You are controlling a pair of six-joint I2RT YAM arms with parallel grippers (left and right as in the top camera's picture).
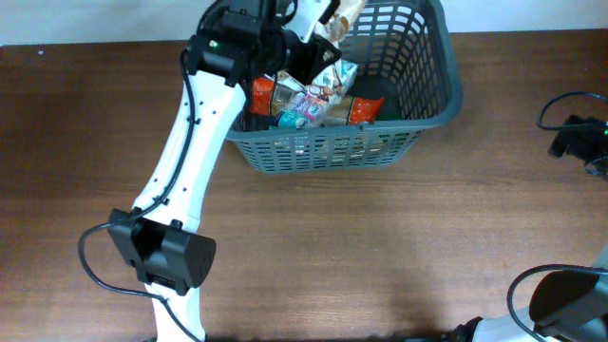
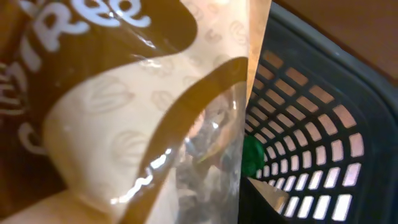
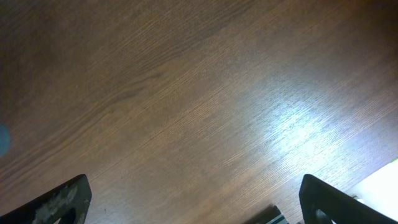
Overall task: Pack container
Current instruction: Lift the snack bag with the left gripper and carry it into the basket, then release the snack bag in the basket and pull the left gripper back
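From overhead, the basket (image 1: 323,152) sits at the far middle of the surface (image 1: 380,247), its near half already filled with a jumble of snack packs (image 1: 313,100). The left arm (image 1: 185,161) reaches over the basket's left rim. Its tool (image 1: 328,33) is narrowed on a brown and cream packet (image 1: 344,13), which hangs above the far part of the basket.

In the left wrist view the packet (image 2: 124,124) fills most of the frame, so the fingers themselves are hidden. Beside it are the basket's slotted wall (image 2: 311,155) and something green (image 2: 252,155) low inside.

In the right wrist view there is only bare wood (image 3: 186,93). The right tool (image 3: 199,205) stands wide and holds nothing, with one fingertip (image 3: 59,202) in each lower corner.

The risk, as I judge it, lies in the release. The packet is slick and floppy, so it could slip out early or catch on the rim and fall outside. If it lands on the heap rather than in the free far half, it may slide or sit too high. The arm is also close to the left rim and could nudge the basket along.
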